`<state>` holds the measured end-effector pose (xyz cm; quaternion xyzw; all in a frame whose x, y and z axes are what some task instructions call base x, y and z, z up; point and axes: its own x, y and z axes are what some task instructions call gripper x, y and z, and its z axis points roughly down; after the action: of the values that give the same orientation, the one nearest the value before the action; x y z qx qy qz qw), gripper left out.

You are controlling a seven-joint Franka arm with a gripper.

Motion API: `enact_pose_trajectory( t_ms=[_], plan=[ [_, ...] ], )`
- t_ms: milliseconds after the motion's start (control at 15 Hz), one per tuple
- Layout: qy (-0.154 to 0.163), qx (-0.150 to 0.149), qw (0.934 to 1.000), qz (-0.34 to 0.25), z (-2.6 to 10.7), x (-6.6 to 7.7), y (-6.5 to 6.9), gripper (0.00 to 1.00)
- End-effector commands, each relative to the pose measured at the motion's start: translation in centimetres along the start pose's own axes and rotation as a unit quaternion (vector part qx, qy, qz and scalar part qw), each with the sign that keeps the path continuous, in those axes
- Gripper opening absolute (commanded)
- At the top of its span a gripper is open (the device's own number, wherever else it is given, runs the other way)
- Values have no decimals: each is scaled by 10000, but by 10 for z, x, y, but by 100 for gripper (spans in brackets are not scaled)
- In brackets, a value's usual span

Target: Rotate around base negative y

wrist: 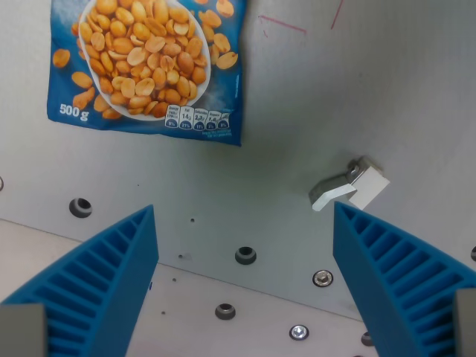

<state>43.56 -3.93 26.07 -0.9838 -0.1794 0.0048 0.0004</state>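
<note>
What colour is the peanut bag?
The peanut bag is blue with orange-brown peanuts pictured on it, seen clearly in the wrist view.

There is one blue bag of peanuts [145, 67]. It shows one white bowl full of nuts, too many to count.

There is one small white block [368, 186] with one grey piece [332, 190] stuck to it.

There are two blue fingers [97, 286] on the tool [245, 286], one on each side.

There is one grey bench [297, 111]. It has two thin red lines [282, 26] drawn on it near the top.

The bench has round holes and screws. I count three whole dark holes [80, 207] and two shiny screws [322, 278], plus round bits cut off at the left and right picture edges. One more round bit [367, 339] peeks out by the finger on the wrist view's right, but I cannot tell what kind it is.
</note>
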Motion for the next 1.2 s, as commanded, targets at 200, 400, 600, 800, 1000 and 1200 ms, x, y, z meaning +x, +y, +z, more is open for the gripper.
enact_pose_trajectory(
  t_ms=[200,400,600,800,1000,1200],
  plan=[
    [206,-78,9998,1,-2,0,0,100],
    [393,-149,9991,1,-2,0,0,100],
    [580,-220,9981,1,-2,0,0,100],
    [766,-290,9966,2,-2,0,0,100],
    [953,-360,9948,2,-2,0,0,100],
    [1139,-430,9926,3,-2,0,0,100]
  ],
)
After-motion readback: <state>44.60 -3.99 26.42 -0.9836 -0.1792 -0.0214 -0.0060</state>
